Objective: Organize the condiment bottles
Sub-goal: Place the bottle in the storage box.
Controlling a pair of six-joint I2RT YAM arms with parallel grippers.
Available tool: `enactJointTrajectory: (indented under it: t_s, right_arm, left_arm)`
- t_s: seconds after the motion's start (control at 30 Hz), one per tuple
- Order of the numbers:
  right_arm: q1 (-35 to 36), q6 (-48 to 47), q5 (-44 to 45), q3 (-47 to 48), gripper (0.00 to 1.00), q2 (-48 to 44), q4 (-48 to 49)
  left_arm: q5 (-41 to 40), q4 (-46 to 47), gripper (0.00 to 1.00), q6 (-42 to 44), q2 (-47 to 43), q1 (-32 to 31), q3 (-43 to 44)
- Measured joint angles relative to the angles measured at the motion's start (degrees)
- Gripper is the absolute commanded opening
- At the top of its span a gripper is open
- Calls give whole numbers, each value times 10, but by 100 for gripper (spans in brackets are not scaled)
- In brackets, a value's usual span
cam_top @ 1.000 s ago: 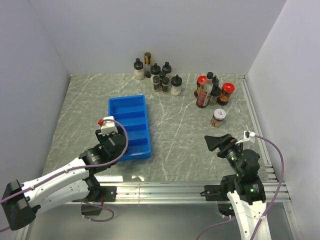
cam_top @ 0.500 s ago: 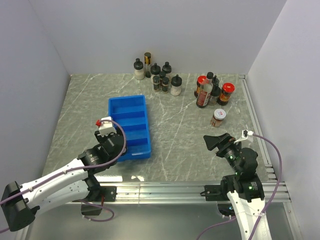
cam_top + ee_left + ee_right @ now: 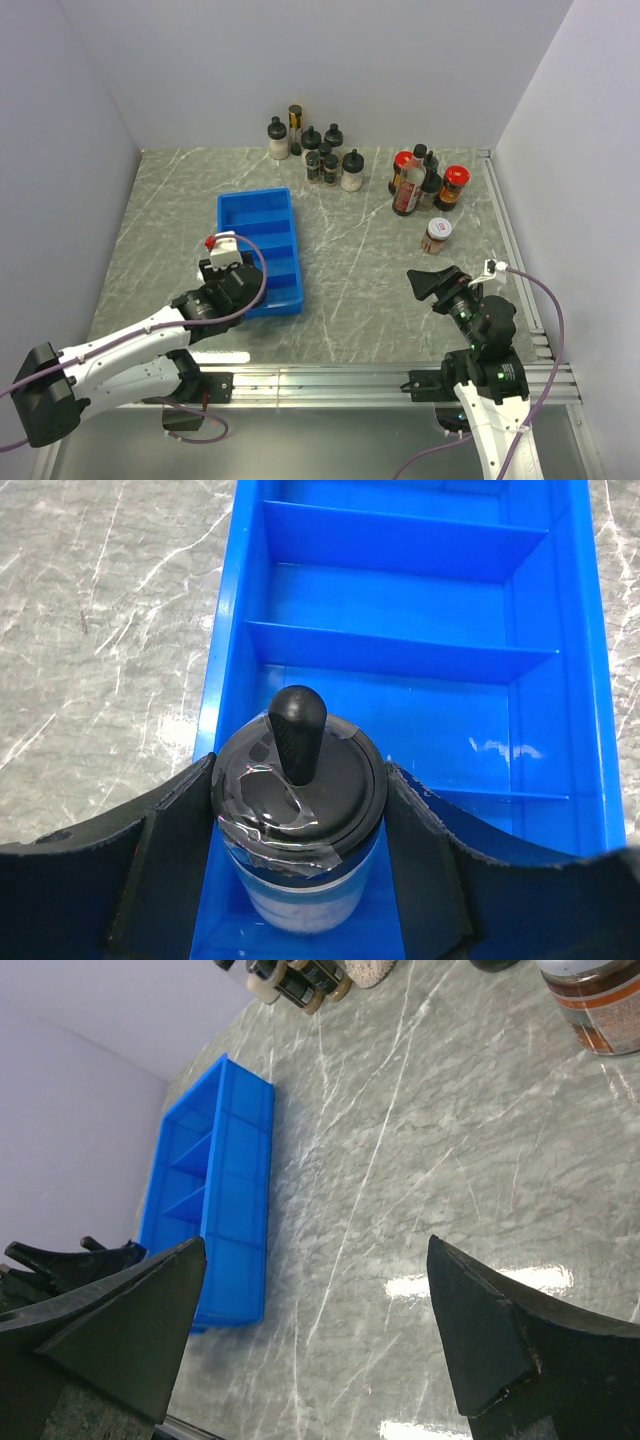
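over the near end of the blue plastic compartment tray, in the overhead view, the left gripper hangs low, its fingertips hidden under the wrist. beyond the tray's far end, against the back wall, stands a cluster of small black-capped glass jars. to the right of that far end, well apart from the tray, is a tight group of red-capped and black-capped sauce bottles. just nearer than that group stands a lone glass jar with a pale lid. the right gripper sits well to the right of the tray's near end, above the grey marbled table, with its jaws spread and nothing between them.

at the left wrist, the left gripper's black fingers are clamped on either side of a glass jar with a black knobbed cap and pale contents. this jar is upright in the tray's nearest compartment, close to its left wall. whether its base touches the tray floor cannot be told.

at the right wrist, the right gripper's fingers stand wide apart with only table between them. the tray lies far to the left. the lone jar, with reddish-brown contents, shows at the top right, well apart from the tray. the bases of the black-capped cluster peek in at the top edge.
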Motion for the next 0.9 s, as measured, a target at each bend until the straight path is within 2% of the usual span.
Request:
enactJointTrajectory:
  t_s: [0.03, 0.23, 0.27, 0.7, 0.9]
  right_arm:
    - [0, 0, 0, 0, 98, 0, 0]
    - [0, 0, 0, 0, 98, 1, 0]
    - [0, 0, 0, 0, 98, 1, 0]
    - [0, -1, 0, 0, 98, 12, 1]
    - [0, -2, 0, 0, 98, 14, 1]
  left_arm:
    - [0, 0, 58, -2, 1, 0, 0]
    - [4, -14, 60, -20, -6, 0, 1]
    - [7, -18, 67, -23, -9, 0, 1]
    - [33, -63, 76, -78, -17, -3, 3]
    - [17, -97, 79, -83, -37, -4, 42]
